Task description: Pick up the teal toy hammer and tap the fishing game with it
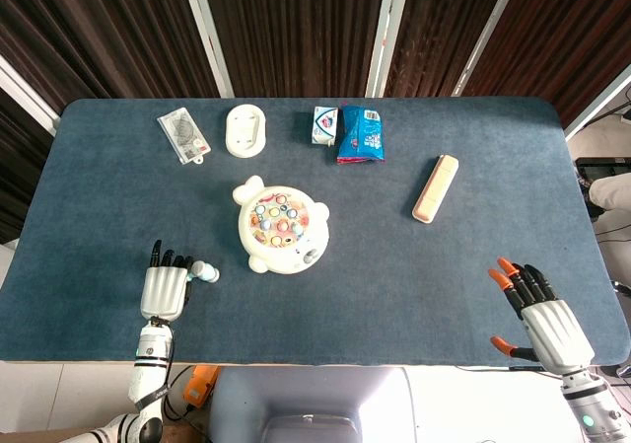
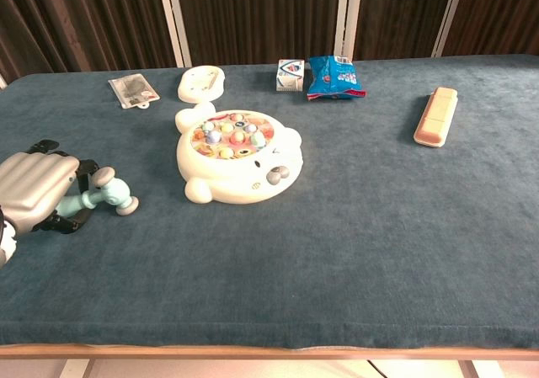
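dark blue felt-like cloth covers the wide table [image 1: 394, 295], its pale wooden front edge showing in the chest view, and behind it hang dark brown pleated curtains [image 1: 296, 29] split by white upright strips. the teal plastic toy hammer [image 2: 94, 196] lies on the cloth at the near left, its grey-capped head pointing toward the white round fishing game [image 2: 236, 166] with coloured fish in its well, near it but apart. the left hand [image 2: 38, 191] lies over the hammer's handle with fingers curled about it; whether it truly grips, i cannot tell. the right hand [image 1: 537, 310] hovers at the near right, holding nothing, orange-tipped fingers spread. along the far edge sit a clear packet [image 1: 182, 134], a cream oval tray [image 1: 246, 129], a small white carton [image 1: 324, 124] and a blue snack bag [image 1: 361, 134]. a peach-coloured bar [image 1: 435, 187] lies further right.
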Motion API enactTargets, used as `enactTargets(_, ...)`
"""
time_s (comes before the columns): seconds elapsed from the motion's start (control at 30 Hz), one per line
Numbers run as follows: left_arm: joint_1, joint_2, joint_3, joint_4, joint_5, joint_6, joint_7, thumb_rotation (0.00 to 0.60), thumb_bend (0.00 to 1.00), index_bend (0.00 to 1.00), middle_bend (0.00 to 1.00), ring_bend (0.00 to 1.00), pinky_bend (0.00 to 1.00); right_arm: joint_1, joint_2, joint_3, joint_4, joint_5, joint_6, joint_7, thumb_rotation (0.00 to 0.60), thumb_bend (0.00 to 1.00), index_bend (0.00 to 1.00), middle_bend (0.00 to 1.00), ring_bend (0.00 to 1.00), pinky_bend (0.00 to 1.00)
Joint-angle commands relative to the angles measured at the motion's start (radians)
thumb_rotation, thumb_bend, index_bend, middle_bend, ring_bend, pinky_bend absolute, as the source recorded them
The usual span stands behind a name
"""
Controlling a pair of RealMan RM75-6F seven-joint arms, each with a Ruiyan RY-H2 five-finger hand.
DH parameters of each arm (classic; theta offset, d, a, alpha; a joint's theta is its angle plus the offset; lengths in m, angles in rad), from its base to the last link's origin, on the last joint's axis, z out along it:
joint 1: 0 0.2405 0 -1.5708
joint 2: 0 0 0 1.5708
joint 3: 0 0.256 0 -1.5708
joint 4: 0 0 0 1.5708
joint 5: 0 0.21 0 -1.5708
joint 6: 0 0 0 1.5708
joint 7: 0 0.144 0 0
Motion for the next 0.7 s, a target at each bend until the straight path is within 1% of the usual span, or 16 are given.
enactTargets(0.03, -0.001, -0.003, -0.002, 0.003, -0.003, 0.004, 0.005, 0.600, 0.40, 0.40, 0.43, 0.25, 0.08, 0.000, 0.000, -0.001, 0.000, -0.001, -0.001, 0.000, 0.600, 0.19, 0.00, 0.00, 0.00, 0.00)
enactTargets(0.2, -0.004, -0.007, -0.003, 0.004, -0.002, 0.010, 0.005, 0.600, 0.41, 0.42, 0.44, 0.26, 0.08, 0.001, 0.000, -0.002, 0.000, -0.001, -0.004, -0.002, 0.600, 0.19, 0.00, 0.00, 0.00, 0.00)
enactTargets(0.7, -0.008, -0.007, 0.004, 0.005, -0.009, 0.001, 0.004, 0.600, 0.41, 0.44, 0.48, 0.29, 0.08, 0.006, -0.001, 0.000, -0.004, 0.005, -0.015, -0.010, 0.600, 0.19, 0.00, 0.00, 0.00, 0.00)
